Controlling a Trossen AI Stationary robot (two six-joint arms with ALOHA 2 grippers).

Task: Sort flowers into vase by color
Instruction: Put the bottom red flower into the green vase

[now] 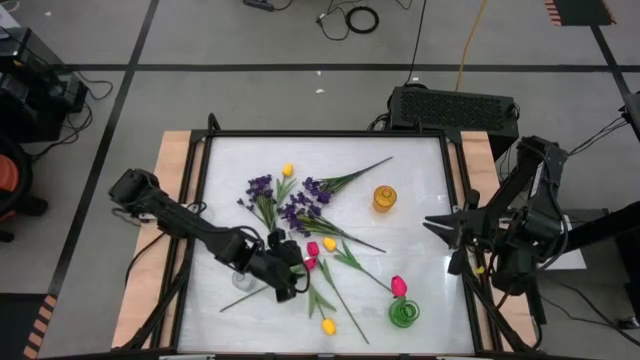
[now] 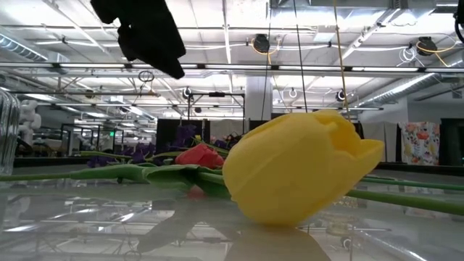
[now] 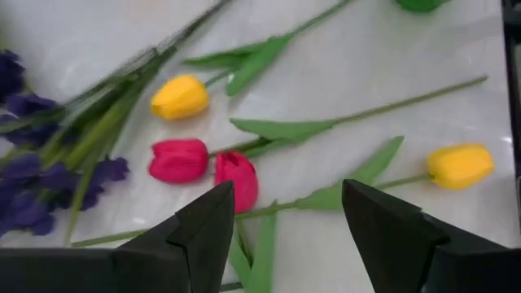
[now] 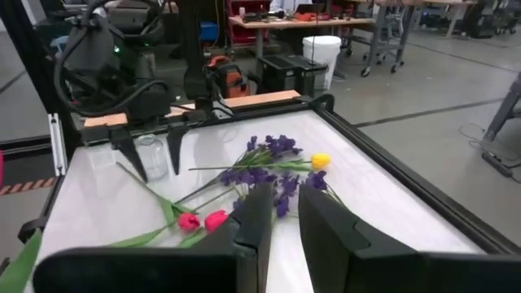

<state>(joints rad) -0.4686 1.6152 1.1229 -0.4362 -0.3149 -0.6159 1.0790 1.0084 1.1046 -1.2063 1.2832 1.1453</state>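
Note:
Several long-stemmed flowers lie flat on the white table: two pink-red tulips (image 1: 311,256) (image 3: 179,160), yellow tulips (image 1: 329,243) (image 3: 180,97) (image 2: 297,170), and purple sprigs (image 1: 295,208) (image 4: 273,146). One more pink tulip (image 1: 399,286) stands in a green vase (image 1: 404,314). My left gripper (image 1: 293,274) (image 3: 285,216) is open and hovers above the two pink tulips, touching nothing; the low view shows it well above the table (image 2: 145,32). My right gripper (image 1: 432,225) (image 4: 285,216) waits at the table's right side, its fingers a narrow gap apart.
A yellow vase (image 1: 384,198) stands right of the flower pile. A clear glass vase (image 4: 151,153) stands close beside my left gripper. A black raised frame (image 1: 455,180) rims the table. A yellow tulip (image 1: 328,325) lies near the near edge. Bare table shows along the far edge.

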